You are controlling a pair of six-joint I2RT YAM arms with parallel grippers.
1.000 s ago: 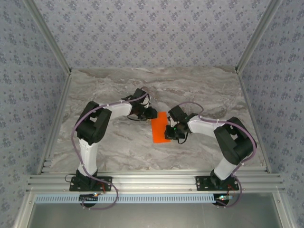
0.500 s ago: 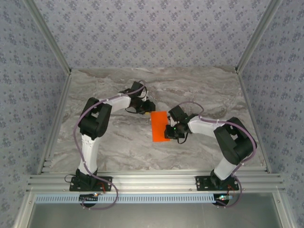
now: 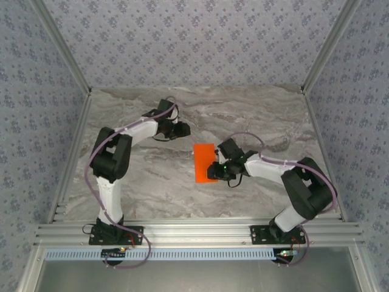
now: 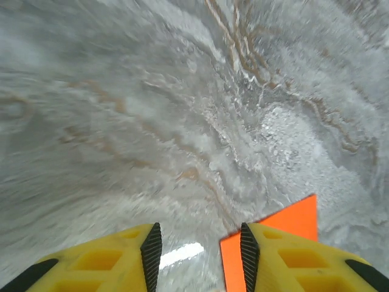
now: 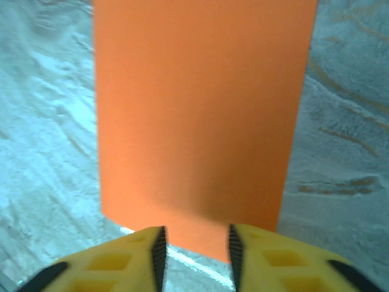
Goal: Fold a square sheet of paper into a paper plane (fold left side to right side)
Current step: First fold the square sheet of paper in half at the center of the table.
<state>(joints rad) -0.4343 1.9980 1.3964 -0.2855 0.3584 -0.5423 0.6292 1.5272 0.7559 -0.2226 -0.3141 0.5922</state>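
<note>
Lying flat, orange sheet [image 3: 203,159] folded narrow, left pincer [image 4: 197,242] released, right pincer [image 5: 194,243] released

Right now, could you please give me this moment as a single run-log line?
paper: orange, rectangular, flat on table | left end effector: open, apart from paper | right end effector: open, at paper's edge

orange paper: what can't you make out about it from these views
Top external: orange paper partly under the right gripper; layers too small to count.
Right wrist: far edge cut off at the top; surface blurred.
Left wrist: mostly behind a finger of the left gripper.
</note>
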